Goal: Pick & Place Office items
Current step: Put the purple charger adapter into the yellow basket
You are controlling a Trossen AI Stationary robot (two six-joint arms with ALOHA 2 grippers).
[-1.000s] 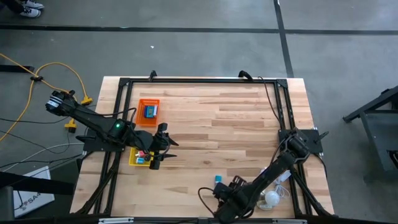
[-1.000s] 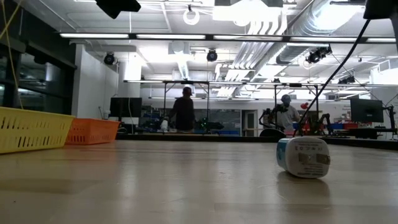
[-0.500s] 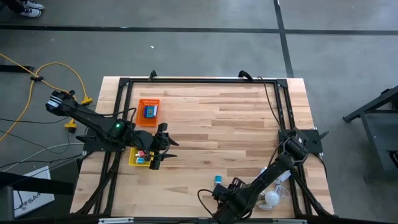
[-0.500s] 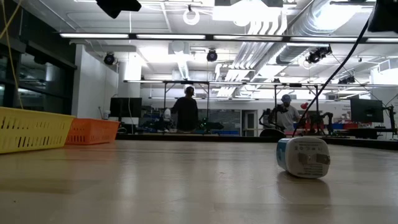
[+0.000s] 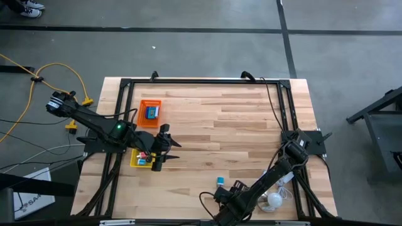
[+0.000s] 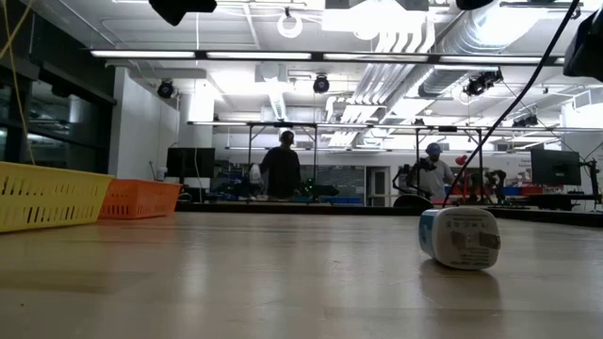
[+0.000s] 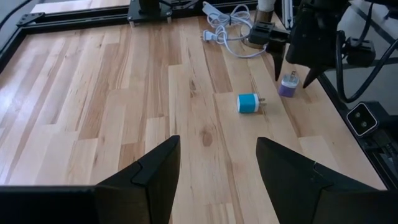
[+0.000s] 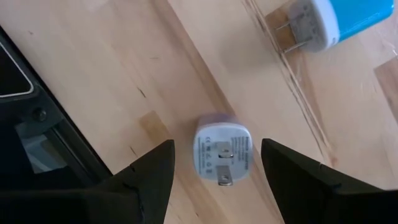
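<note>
right gripper (image 8: 214,180) at the near table edge, fingers apart, right above the purple plug block (image 8: 222,155), not touching | blue plug block (image 5: 220,181) just beside it | left gripper (image 5: 161,152) farther back over the yellow tray (image 5: 137,161), fingers apart, holding nothing | orange tray (image 5: 150,113) farthest

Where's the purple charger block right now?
The purple charger block lies on the table near its front edge, right-hand half in the high view, directly under the open right gripper, beside the blue charger block.

Room you see: bright ceiling lights (image 6: 283,55) | big pipes (image 6: 415,38) beside the lights | grey floor (image 5: 201,44) around the wooden table (image 5: 239,125)
</note>
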